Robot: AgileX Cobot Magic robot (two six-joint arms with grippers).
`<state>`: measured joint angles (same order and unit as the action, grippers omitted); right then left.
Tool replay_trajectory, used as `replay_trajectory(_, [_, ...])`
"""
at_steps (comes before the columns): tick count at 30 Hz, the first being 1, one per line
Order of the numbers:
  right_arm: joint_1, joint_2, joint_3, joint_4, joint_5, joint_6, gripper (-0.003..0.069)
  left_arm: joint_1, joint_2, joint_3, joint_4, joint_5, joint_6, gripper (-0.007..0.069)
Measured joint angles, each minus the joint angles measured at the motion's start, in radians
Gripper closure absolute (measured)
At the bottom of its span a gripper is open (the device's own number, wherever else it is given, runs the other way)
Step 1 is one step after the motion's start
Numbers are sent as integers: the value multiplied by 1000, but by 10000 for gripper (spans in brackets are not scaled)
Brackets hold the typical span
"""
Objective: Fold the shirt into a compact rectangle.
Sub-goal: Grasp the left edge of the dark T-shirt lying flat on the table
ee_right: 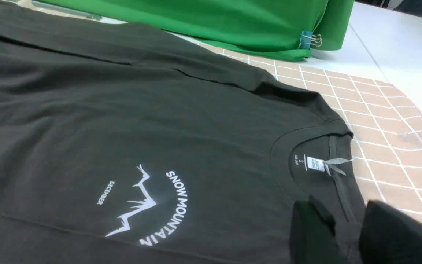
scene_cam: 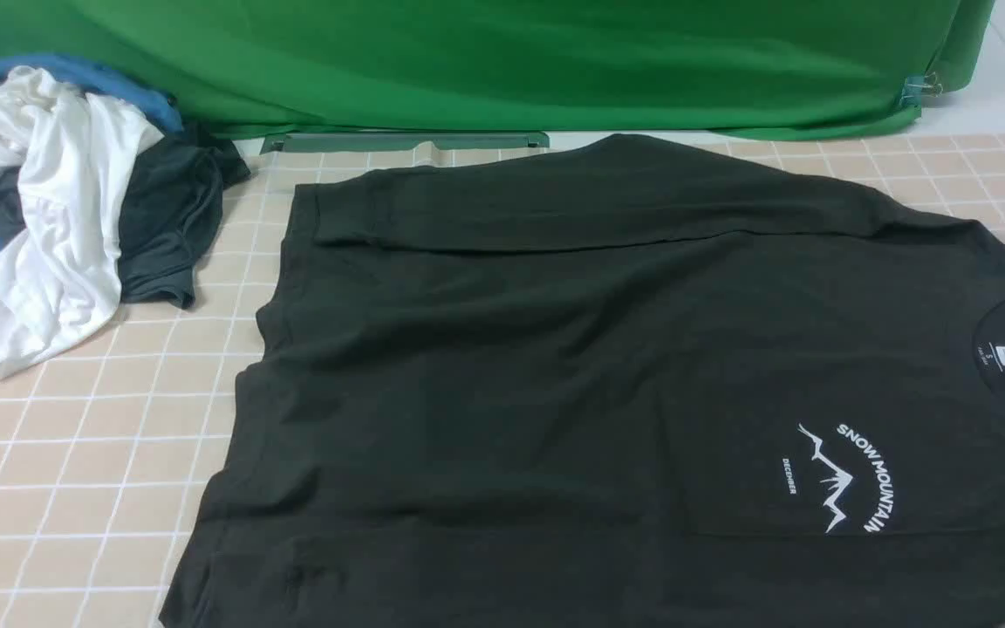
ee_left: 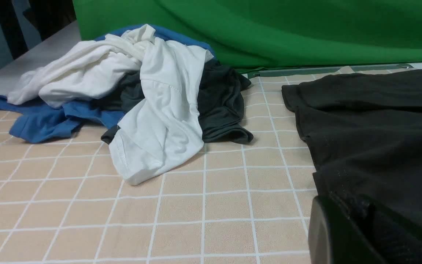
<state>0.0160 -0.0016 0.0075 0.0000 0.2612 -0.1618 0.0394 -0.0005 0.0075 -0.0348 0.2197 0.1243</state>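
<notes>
left claw [ee_left: 357, 231]: clenched; we see only a dark corner of it | right claw [ee_right: 343, 223]: released over the shirt [scene_cam: 555, 392] collar [ee_right: 306, 135]; tips blurred | shirt: near edge cut off

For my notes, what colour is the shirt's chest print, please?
White print on the black shirt; clearest in right wrist view.

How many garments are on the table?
4: the shirt spread at centre-right; heaped at far left, a white garment, a blue garment and a grey garment. More may be hidden underneath.
</notes>
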Motion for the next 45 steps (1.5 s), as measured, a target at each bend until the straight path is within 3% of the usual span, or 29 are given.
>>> replay_trajectory(22, [0, 0, 0, 0, 0, 0, 413, 0, 0, 0, 21, -17, 0, 602])
replay_trajectory(24, [0, 0, 0, 0, 0, 0, 413, 0, 0, 0, -15, -63, -6, 602])
replay_trajectory(28, [0, 0, 0, 0, 0, 0, 413, 0, 0, 0, -322, -220, -138, 602])
replay_trajectory(31, [0, 0, 0, 0, 0, 0, 413, 0, 0, 0, -436, -334, -176, 602])
replay_trajectory(40, [2, 0, 0, 36, -59, 12, 413, 0, 0, 0, -403, -691, -232, 602])
replay_trajectory(42, [7, 0, 0, 107, -173, 83, 413, 0, 0, 0, -375, -830, -325, 602])
replay_trajectory(45, [9, 0, 0, 158, -329, 223, 413, 0, 5, -82, -331, -774, -370, 602])
